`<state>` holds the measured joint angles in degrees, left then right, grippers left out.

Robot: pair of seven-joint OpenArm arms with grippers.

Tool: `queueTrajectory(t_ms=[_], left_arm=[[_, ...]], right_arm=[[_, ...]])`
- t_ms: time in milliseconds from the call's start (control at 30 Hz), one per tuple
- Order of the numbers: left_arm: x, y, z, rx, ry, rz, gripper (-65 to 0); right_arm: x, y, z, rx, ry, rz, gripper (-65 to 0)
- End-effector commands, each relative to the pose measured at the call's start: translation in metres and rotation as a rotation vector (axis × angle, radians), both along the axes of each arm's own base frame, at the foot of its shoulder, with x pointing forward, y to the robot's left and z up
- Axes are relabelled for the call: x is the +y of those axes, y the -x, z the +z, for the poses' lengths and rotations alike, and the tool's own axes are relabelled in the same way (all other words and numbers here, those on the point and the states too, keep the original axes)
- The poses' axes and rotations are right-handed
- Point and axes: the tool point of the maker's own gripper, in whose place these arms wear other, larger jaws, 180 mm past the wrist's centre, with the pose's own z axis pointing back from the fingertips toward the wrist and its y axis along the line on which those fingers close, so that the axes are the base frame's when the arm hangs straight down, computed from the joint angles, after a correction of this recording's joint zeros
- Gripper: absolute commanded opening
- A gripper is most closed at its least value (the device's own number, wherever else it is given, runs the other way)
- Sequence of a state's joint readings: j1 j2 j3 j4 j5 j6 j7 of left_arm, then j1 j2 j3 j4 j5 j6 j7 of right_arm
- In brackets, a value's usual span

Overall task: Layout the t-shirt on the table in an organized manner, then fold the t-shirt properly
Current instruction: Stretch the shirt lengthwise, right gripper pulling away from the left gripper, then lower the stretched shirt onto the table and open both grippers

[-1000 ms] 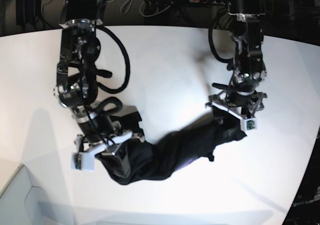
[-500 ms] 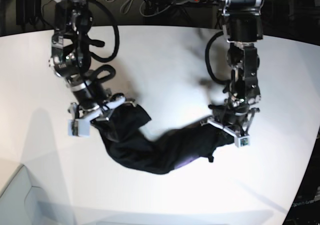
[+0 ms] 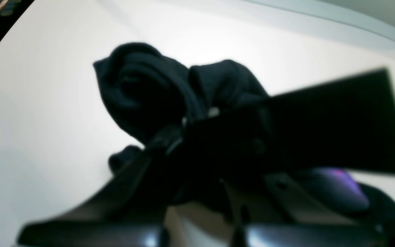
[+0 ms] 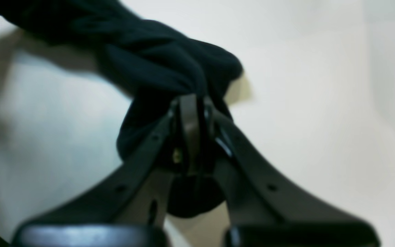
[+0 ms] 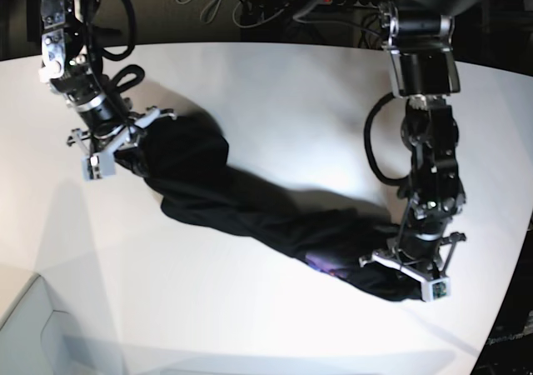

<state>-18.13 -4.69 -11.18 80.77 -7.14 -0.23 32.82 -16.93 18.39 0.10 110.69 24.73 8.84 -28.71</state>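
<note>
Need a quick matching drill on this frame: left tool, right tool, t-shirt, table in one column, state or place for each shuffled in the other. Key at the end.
Column one:
1. left tool
2. right tool
3. t-shirt
4. table

Column two:
A. white, bare around the cloth
B. shut on cloth at the base view's lower right
C. black, twisted rope-like, stretched between both arms
D. shut on cloth at the base view's upper left

Pairs: 1-B, 2-D, 3-C, 4-A

both arms spread wide, left gripper [image 5: 406, 273] and right gripper [image 5: 125, 147] clamped.
</note>
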Motion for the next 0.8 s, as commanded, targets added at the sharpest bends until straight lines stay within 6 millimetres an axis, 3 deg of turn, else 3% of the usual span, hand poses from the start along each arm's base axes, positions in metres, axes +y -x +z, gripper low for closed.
queueTrajectory(t_ms=[0, 167, 267, 367, 433, 500, 600, 700, 767], left_arm=[[0.009, -0.011, 0.031, -0.086, -0.021, 0.009, -64.9], [0.013, -0.016, 0.041, -0.104, -0.032, 0.012, -64.6], [0.014, -0.016, 0.040, -0.101, -0.036, 0.013, -64.5], [0.015, -0.013, 0.034, -0.087, -0.040, 0.014, -64.4], [0.015, -0.004, 0.018, -0.053, -0.040, 0.013, -63.4], [0.015, 0.012, -0.003, -0.009, -0.039, 0.010, -57.9], [0.014, 0.038, -0.023, 0.030, -0.047, 0.007, -43.0], [0.013, 0.057, -0.025, 0.026, -0.058, 0.004, -33.1], [0.021, 0.069, -0.019, 0.010, -0.063, 0.025, -31.6]], right_arm=[[-0.003, -0.002, 0.011, -0.040, 0.006, 0.007, -65.0], [-0.009, 0.010, 0.000, 0.001, 0.034, 0.017, -65.0], [-0.007, 0.018, -0.008, 0.028, 0.032, 0.022, -60.2], [-0.005, 0.029, -0.017, 0.061, 0.027, 0.027, -54.6], [0.000, 0.036, -0.022, 0.081, 0.020, 0.039, -52.5], [0.003, 0.044, -0.027, 0.103, 0.016, 0.047, -51.6], [0.005, 0.049, -0.026, 0.084, 0.002, 0.043, -51.5], [0.006, 0.053, -0.020, 0.035, -0.020, 0.034, -51.4], [0.004, 0.053, -0.016, 0.001, -0.030, 0.025, -51.4]])
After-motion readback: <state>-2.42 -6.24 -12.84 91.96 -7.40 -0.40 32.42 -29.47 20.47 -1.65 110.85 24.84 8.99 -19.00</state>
